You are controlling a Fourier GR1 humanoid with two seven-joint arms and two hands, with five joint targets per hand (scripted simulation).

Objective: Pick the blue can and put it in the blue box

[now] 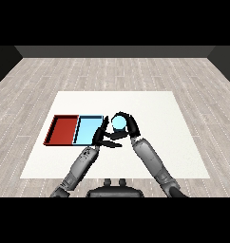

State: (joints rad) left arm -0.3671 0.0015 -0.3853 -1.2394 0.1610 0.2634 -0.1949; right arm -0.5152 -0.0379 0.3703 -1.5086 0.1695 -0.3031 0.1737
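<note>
1. Blue can (119, 123) sits just right of the light blue tray (87, 130), near the middle of the white table (174, 142), and shows its round pale top to the head view.
2. Right hand (130, 124) curls round the can: black fingers arch over its far side and down its right side, so the hand is closed on it.
3. Whether the can rests on the table or is lifted off it cannot be told from this view.
4. Left hand (103, 135) lies just beside the can on its left, at the right edge of the light blue tray; its fingers are straight and spread, some pointing up along the tray's edge and others pointing right, under the can.
5. Red tray (61, 130) lies left of the light blue tray, the two touching side by side.
6. Both grey forearms reach in from the lower corners and meet near the can.
</note>
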